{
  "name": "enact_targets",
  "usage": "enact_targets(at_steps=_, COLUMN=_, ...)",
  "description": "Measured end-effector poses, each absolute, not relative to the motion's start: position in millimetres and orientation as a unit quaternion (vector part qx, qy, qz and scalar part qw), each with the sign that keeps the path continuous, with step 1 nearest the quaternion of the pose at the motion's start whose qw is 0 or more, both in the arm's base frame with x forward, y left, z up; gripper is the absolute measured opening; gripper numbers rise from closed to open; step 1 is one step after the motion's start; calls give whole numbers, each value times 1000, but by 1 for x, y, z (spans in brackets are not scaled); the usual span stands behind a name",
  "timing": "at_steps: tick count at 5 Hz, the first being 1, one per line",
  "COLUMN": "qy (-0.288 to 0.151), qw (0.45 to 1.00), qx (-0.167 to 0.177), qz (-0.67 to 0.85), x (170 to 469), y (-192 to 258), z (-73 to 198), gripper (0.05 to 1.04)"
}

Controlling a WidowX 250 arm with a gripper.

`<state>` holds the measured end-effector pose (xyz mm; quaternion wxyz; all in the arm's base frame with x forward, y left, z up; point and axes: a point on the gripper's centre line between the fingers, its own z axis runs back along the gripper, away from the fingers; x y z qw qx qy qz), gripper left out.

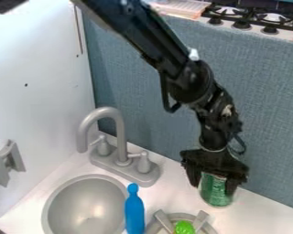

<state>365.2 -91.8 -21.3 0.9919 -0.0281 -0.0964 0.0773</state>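
Note:
At the right of the counter, near the blue-grey wall, my gripper [214,180] points down with one finger on each side of a green can [216,192]. The fingers are around the can's upper part, and its lower part shows below them. The can looks upright, with its base at the counter. Left of it and nearer the front stands a blue bottle-shaped object [134,211], apart from the gripper.
A round grey sink [88,205] is at the lower left, with a grey faucet [119,137] behind it. At the bottom edge, a grey grate [151,227] holds a bright green object [184,227]. A toy stove [253,20] is beyond the wall.

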Motion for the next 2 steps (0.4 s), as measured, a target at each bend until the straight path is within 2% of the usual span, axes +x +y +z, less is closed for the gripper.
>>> enact_targets(at_steps=1, qy=-39, qw=997, qx=-12, qz=69, x=330, y=-110, z=7, gripper=998)
enact_targets(at_steps=2, qy=-15, qw=998, qx=18, qz=62, x=300, y=-121, z=34, gripper=998)
